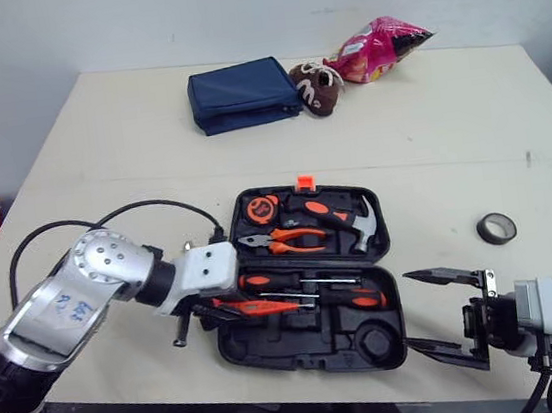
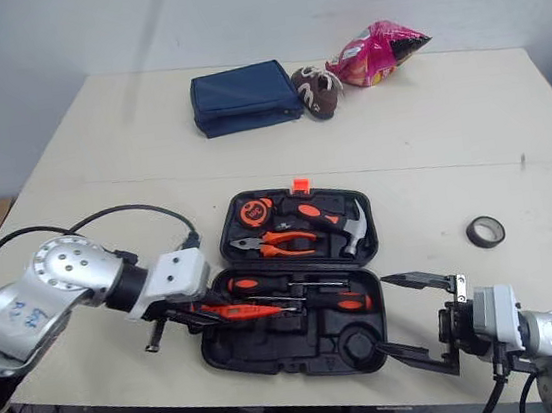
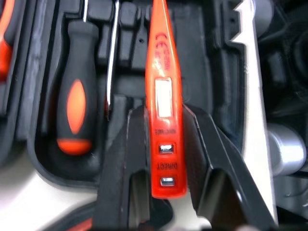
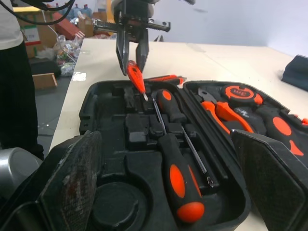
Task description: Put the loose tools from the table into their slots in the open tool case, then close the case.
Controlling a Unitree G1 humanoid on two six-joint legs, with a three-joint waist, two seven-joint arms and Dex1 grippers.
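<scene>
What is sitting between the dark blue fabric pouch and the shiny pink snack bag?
A small brown and white plush toy lies there, as both eye views show.

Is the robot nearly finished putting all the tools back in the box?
Partway. Done: the steel-headed hammer, orange pliers, orange tape measure and black-and-orange screwdrivers sit in the open black plastic tool case. In hand: the left end effector grips an orange tester pen, tip down in the case. Left: seat it, fetch the orange-and-black utility knife and the black tape roll from the table, then close the case.
</scene>
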